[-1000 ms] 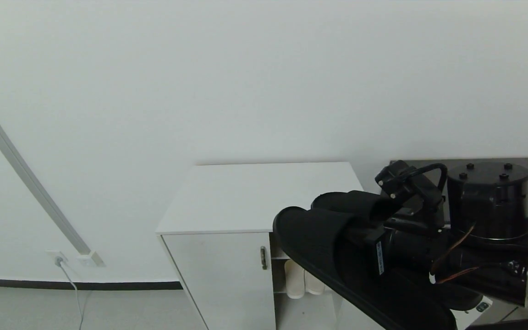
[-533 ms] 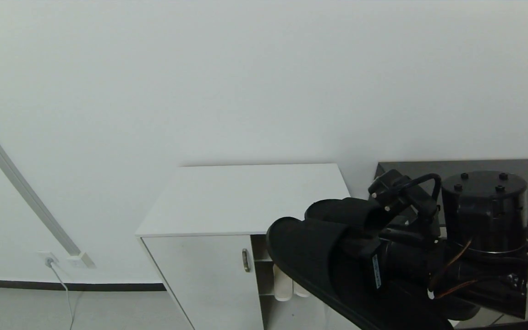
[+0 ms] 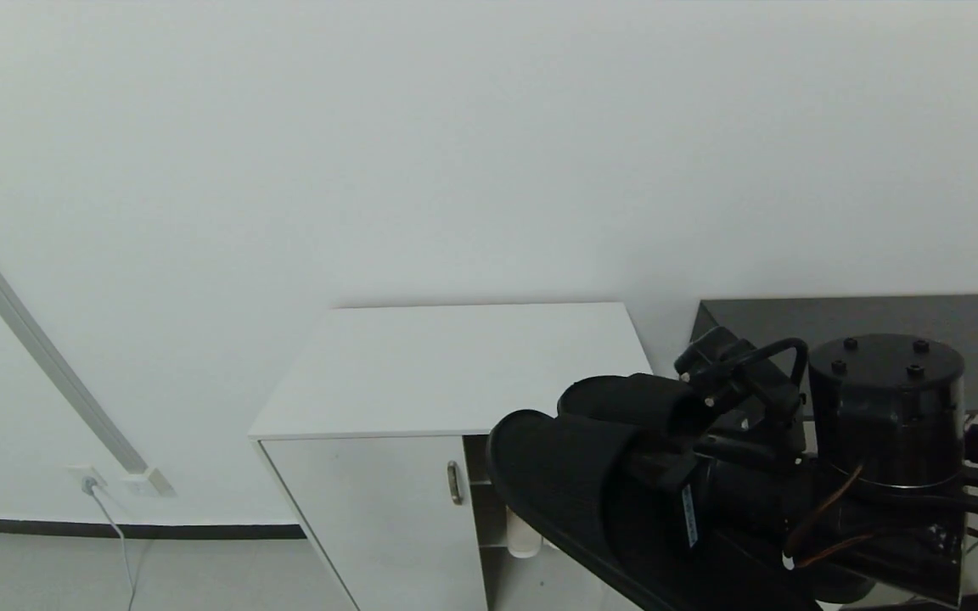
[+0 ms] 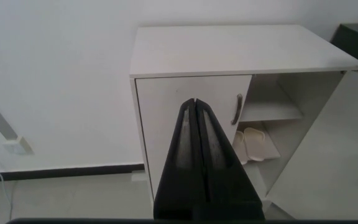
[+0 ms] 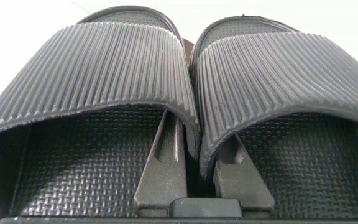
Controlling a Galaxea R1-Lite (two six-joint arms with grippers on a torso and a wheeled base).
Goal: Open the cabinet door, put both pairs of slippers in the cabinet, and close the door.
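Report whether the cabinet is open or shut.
The cabinet is open: its right door is swung outward, exposing a shelf and white slippers inside; the left door is shut.

The right arm (image 3: 761,501) is glossy black, with a drum-shaped joint housing (image 3: 884,416) whose flat cap carries four small screws. A black cable (image 3: 782,346) loops at its ten o'clock, thin orange-brown wires (image 3: 830,499) run at its seven o'clock, and a narrow white label (image 3: 688,515) marks the wrist. The left gripper (image 4: 195,101) has two slim black fingers tapering to a point.
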